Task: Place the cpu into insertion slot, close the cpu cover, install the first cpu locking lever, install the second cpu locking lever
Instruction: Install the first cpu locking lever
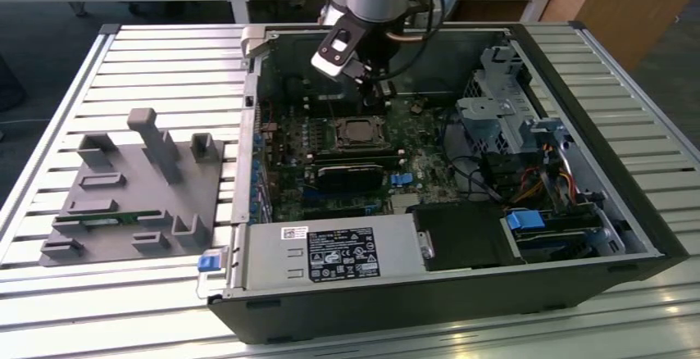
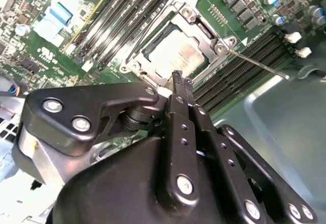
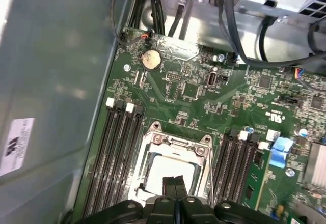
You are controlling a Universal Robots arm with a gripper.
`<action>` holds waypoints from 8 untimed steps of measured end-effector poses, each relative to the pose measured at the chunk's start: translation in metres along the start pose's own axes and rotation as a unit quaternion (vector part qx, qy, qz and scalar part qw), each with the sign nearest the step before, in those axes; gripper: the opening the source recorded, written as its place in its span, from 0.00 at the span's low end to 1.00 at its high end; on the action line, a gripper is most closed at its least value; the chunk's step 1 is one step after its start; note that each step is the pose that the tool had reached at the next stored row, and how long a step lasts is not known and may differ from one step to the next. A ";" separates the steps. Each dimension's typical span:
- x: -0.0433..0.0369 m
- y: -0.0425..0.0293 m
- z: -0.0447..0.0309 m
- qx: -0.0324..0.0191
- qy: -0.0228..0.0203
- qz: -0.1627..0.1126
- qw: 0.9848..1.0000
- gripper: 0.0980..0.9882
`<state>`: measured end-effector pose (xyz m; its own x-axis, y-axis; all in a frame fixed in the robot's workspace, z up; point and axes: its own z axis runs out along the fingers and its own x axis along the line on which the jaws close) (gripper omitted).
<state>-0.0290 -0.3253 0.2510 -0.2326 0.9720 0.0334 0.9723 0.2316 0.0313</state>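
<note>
Gripper (image 2: 182,79) fingers, pressed together and empty, hang over the cpu (image 2: 173,56). In the exterior view, the gripper sits at 12 o'clock of the insertion slot (image 1: 341,132).

Exterior view: high, off the arm, angled down, far enough back to take in the whole open case (image 1: 640,228) on the slatted desk (image 1: 65,72). Both wrist views: close in, looking along the pincer (image 2: 181,77) (image 3: 174,179) onto the motherboard (image 2: 46,51) (image 3: 178,89). All three share the insertion slot (image 1: 359,132) (image 2: 204,36) (image 3: 153,147). Both wrist views also share the flanking memory slots (image 2: 244,66) (image 3: 119,152).
</note>
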 end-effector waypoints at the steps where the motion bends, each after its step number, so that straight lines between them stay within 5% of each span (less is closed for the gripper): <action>1: 0.0001 0.0000 -0.0017 0.000 0.000 0.000 1.000 0.01; 8: 0.0001 0.0001 -0.0022 0.001 0.001 -0.039 0.999 0.01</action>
<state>-0.0290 -0.3253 0.2533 -0.3085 0.9506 0.0334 0.9510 0.3075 0.0313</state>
